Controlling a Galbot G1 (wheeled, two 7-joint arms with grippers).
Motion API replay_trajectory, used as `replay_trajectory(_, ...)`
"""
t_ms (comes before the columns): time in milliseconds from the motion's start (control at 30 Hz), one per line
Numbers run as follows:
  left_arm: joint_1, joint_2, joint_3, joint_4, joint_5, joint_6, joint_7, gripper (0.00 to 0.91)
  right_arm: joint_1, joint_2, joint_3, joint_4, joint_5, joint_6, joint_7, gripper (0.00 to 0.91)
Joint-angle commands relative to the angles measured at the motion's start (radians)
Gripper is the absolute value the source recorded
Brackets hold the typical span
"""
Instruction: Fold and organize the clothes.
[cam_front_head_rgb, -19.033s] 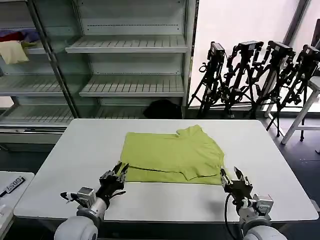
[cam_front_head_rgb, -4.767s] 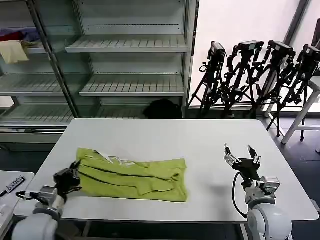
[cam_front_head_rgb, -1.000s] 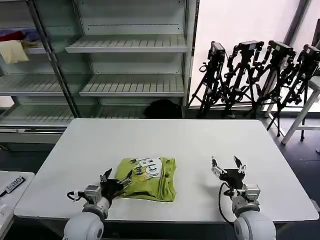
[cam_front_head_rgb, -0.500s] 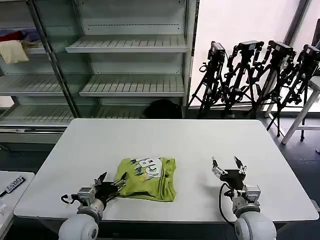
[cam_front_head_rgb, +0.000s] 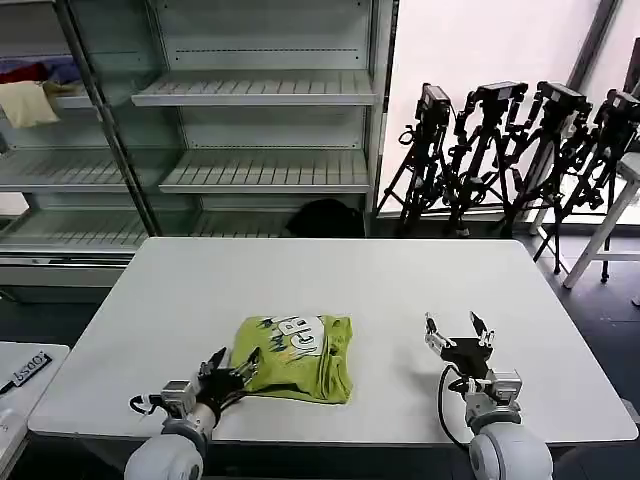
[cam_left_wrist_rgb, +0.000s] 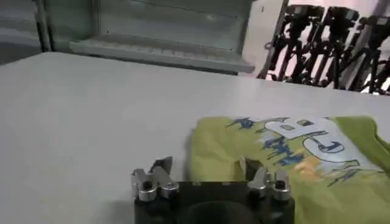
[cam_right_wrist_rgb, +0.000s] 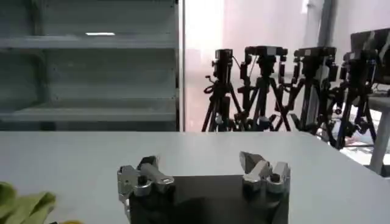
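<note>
The T-shirt (cam_front_head_rgb: 295, 355) is soft matt cloth with a printed graphic, lying on a smooth matt table (cam_front_head_rgb: 420, 275).

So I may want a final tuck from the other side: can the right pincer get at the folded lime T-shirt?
Probably yes: the open right pincer hovers beside the folded lime cotton T-shirt, with bare white table between them.

The head view looks forward and down over the table (cam_front_head_rgb: 400, 280) toward shelves (cam_front_head_rgb: 260, 90) and tripods (cam_front_head_rgb: 510, 150). Each wrist view looks low and level across the tabletop, close behind its own fingers. All three share the shirt (cam_front_head_rgb: 295, 355), table and background
</note>
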Motion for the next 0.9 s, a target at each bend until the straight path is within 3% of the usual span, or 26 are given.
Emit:
replay_trajectory(33, 0.005, -0.006, 0.008, 0.005, -0.022, 0.007, 0.003, 0.020, 0.001, 0.001, 0.001, 0.000, -0.001, -0.001, 0.002, 0.907)
replay_trajectory(333, -0.004, -0.009, 0.011, 0.011, -0.065, 0.006, 0.001, 0.020, 0.002, 0.002, 0.003, 0.001, -0.001, -0.001, 0.004, 0.907)
replay_trajectory(567, -0.001, -0.008, -0.001, 0.013, -0.038, -0.107, 0.001, 0.000, 0.003, 0.001, 0.004, 0.003, -0.001, -0.001, 0.004, 0.907)
replay_trajectory(900, -0.023, 0.049, -0.186, -0.010, 0.032, -0.181, 0.087, 0.000, 0.005, -0.007, 0.013, 0.005, 0.005, -0.001, 0.002, 0.907)
